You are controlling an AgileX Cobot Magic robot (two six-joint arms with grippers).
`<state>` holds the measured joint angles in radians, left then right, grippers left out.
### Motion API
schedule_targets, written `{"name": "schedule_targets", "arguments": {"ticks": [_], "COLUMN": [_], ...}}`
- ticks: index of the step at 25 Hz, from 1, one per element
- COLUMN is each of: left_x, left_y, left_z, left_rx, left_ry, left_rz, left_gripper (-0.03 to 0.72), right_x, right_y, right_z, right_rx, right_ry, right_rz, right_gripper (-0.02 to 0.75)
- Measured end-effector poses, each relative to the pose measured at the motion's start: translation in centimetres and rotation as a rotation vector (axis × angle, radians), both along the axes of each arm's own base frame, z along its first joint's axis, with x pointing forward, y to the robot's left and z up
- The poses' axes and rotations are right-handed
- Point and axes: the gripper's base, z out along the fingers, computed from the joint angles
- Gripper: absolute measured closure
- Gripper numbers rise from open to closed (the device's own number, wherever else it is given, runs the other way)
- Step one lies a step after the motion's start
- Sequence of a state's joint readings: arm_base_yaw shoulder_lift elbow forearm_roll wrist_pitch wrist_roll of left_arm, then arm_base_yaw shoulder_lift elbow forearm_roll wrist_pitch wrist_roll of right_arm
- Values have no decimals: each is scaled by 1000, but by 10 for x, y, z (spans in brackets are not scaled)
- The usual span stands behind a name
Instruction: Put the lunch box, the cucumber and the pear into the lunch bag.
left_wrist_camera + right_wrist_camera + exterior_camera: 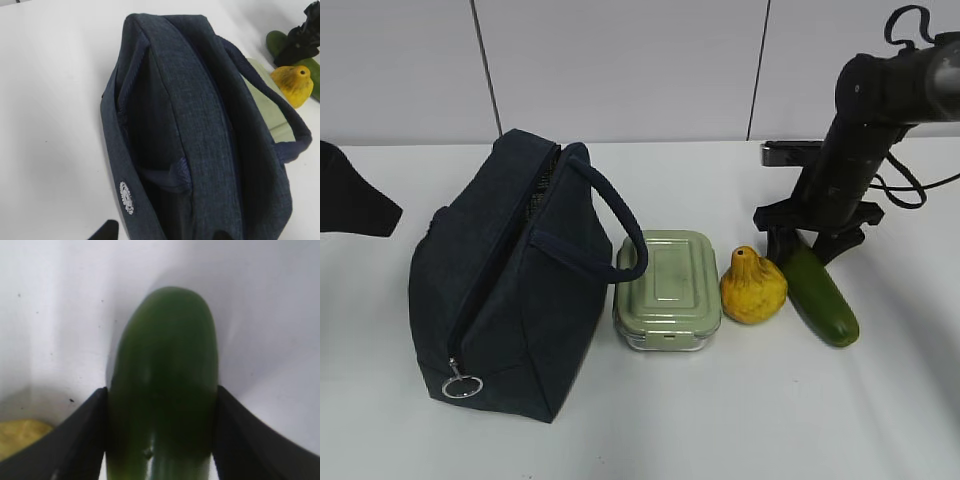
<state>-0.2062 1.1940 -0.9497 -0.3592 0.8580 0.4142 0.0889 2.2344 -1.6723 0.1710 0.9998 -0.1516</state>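
Today we count four items on the white table (720,420), one of each: one navy lunch bag (505,280) at left, one green-lidded lunch box (667,285) just beside it, one yellow pear (752,288), then one cucumber (820,295) at right. Our right gripper (812,240) has its jaws pressed against both sides of the cucumber's far end, while the left gripper's (165,235) jaws are partly open.

Bright, even light falls from above, leaving soft shadows beside the bag (510,290) on the white surface (740,420). The right wrist view is blurred: the cucumber (162,385) sits too close, out of focus.
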Motion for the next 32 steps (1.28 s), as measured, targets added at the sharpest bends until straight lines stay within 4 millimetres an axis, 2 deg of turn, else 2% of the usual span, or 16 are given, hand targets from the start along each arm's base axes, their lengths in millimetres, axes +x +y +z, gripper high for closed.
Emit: {"name": "schedule_targets", "arguments": {"ticks": [2, 3, 9, 11, 16, 23, 28, 30, 32], "left_x": [2, 3, 5, 5, 10, 21, 28, 29, 30], "left_y": [0, -1, -3, -5, -10, -14, -17, -17, -17], "left_z": [-3, -4, -6, -6, -15, -31, -41, -43, -45], "left_rx": [2, 4, -5, -13, -31, -36, -46, -44, -45], "left_ry": [10, 16, 16, 16, 57, 111, 147, 154, 162], "left_rz": [0, 0, -27, -47, -94, -116, -121, -121, -120], "left_gripper": [346, 346, 338, 337, 326, 323, 324, 338, 392], "right_x": [0, 0, 1, 0, -3, -9, -10, -9, -8], "right_y": [-1, -2, -6, -6, -8, -8, -2, 2, 10], "right_z": [0, 0, 2, 9, 45, 86, 111, 120, 127], "right_rx": [-16, -26, -64, -69, -65, -50, 23, 76, 143], "right_ry": [-2, -1, -7, -22, -107, -201, -261, -283, -299], "right_rz": [7, 1, -12, -10, -13, -19, -24, -24, -19], "right_gripper": [318, 335, 335, 335, 336, 337, 337, 337, 337]}}
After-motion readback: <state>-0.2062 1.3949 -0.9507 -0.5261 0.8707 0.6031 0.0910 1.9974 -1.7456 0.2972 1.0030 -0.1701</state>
